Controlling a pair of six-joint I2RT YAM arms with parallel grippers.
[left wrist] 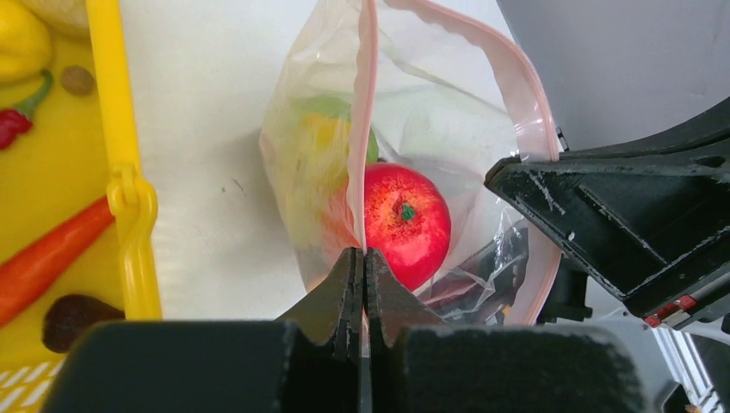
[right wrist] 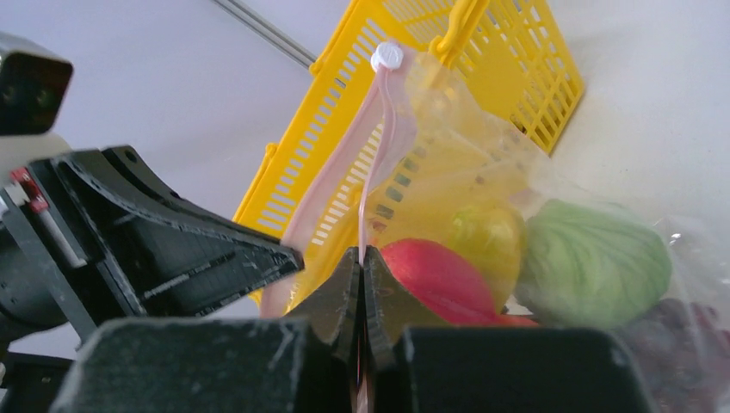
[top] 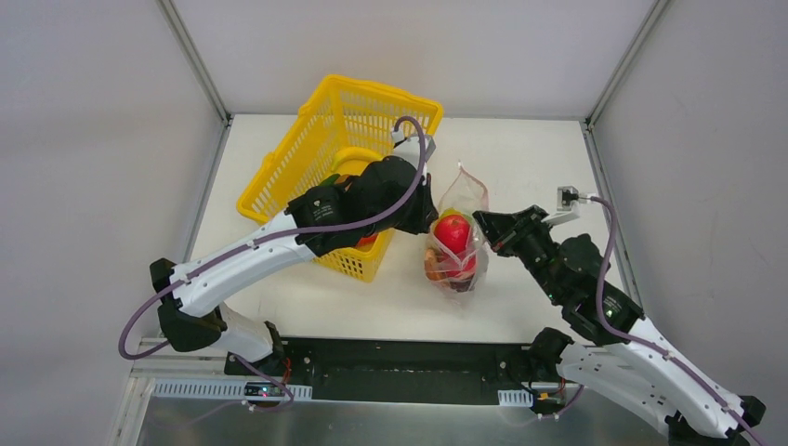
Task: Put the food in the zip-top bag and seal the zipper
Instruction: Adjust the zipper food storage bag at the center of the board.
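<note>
The zip-top bag (top: 457, 243) stands upright between my two arms, just right of the basket. It holds food: a red apple (left wrist: 405, 219), a green cabbage (right wrist: 594, 262), a yellow-green piece (right wrist: 486, 237) and dark grapes low down. My left gripper (left wrist: 362, 252) is shut on the near lip of the pink zipper (left wrist: 365, 120). The other lip (left wrist: 527, 86) arcs away to the right, and my right gripper (right wrist: 361, 251) is shut on it. The mouth gapes between the two lips. From above, the left gripper (top: 432, 223) and right gripper (top: 481, 226) flank the bag.
A yellow lattice basket (top: 307, 149) stands tilted at the back left, right against the left arm. A carrot (left wrist: 52, 254), a red chili (left wrist: 15, 122) and a yellow piece (left wrist: 21, 39) lie in it. Grey walls close in both sides.
</note>
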